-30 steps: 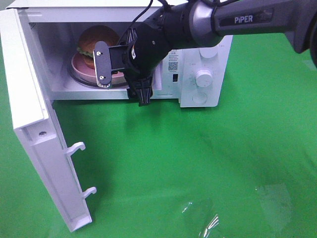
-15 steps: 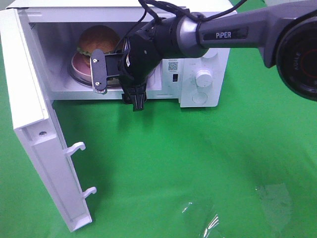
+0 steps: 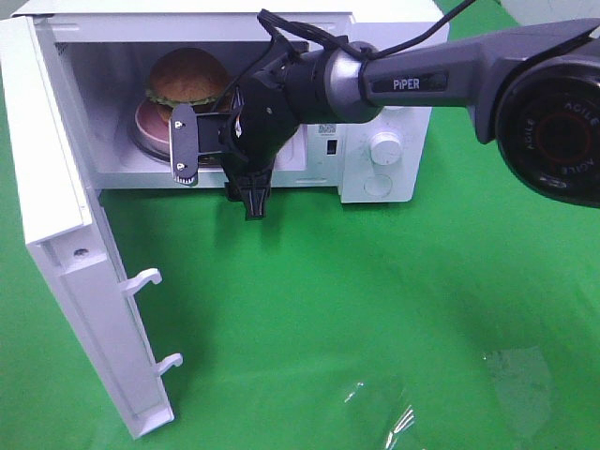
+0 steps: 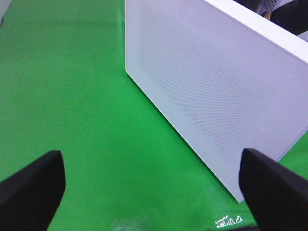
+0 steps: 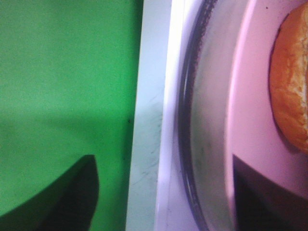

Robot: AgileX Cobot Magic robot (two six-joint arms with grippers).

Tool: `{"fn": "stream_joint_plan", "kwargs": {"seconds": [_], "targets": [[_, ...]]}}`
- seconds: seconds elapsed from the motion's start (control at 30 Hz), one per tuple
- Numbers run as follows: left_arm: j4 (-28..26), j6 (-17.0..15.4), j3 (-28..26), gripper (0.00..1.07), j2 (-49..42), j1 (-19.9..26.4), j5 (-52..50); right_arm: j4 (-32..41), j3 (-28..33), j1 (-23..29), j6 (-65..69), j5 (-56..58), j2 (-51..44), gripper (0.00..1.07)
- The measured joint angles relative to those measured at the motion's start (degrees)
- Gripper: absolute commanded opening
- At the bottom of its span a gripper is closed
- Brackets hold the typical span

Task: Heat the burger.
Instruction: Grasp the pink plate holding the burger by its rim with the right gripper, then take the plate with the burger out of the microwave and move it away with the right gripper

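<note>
The burger (image 3: 187, 77), golden bun over green lettuce, rests on a pink plate (image 3: 148, 124) inside the open white microwave (image 3: 394, 103). My right gripper (image 3: 202, 141) hangs at the front of the cavity, just before the plate, open and holding nothing. The right wrist view shows the microwave's sill, with the plate (image 5: 250, 120) and the burger's bun (image 5: 291, 82) beyond the right gripper (image 5: 161, 163). The left gripper (image 4: 150, 159) is open and empty, facing the outer side of the door (image 4: 211, 96). The exterior view does not show it.
The microwave door (image 3: 66, 253) stands swung wide at the left, latch hooks pointing sideways over the green mat. A glass turntable (image 5: 192, 120) lies under the plate. The control knob (image 3: 384, 147) is on the right panel. A clear plastic scrap (image 3: 384, 417) lies at the front.
My right gripper has shifted left and a little lower across the microwave opening, with the arm swinging further into view. Burger, plate and door have stayed put.
</note>
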Motion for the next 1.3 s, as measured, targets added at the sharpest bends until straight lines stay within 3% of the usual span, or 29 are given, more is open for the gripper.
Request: {"fn": "stream_joint_plan", "kwargs": {"seconds": [0.07, 0.1, 0.13, 0.17, 0.2, 0.27, 1.3], "targets": [[0.06, 0.0, 0.0, 0.9, 0.0, 0.0, 0.0, 0.8, -0.11, 0.06, 0.0, -0.4, 0.0, 0.35], [0.06, 0.0, 0.0, 0.9, 0.0, 0.0, 0.0, 0.8, -0.11, 0.06, 0.0, -0.4, 0.0, 0.35], [0.06, 0.0, 0.0, 0.9, 0.0, 0.0, 0.0, 0.97, -0.29, 0.23, 0.0, -0.46, 0.0, 0.2], [0.06, 0.0, 0.0, 0.9, 0.0, 0.0, 0.0, 0.97, -0.29, 0.23, 0.0, -0.46, 0.0, 0.2], [0.06, 0.0, 0.0, 0.9, 0.0, 0.0, 0.0, 1.03, -0.46, 0.52, 0.0, -0.8, -0.17, 0.06], [0.06, 0.0, 0.0, 0.9, 0.0, 0.0, 0.0, 1.26, -0.46, 0.63, 0.06, -0.86, -0.57, 0.0], [0.11, 0.0, 0.0, 0.9, 0.0, 0.0, 0.0, 4.47, 1.66, 1.6, -0.86, 10.08, -5.96, 0.0]]}}
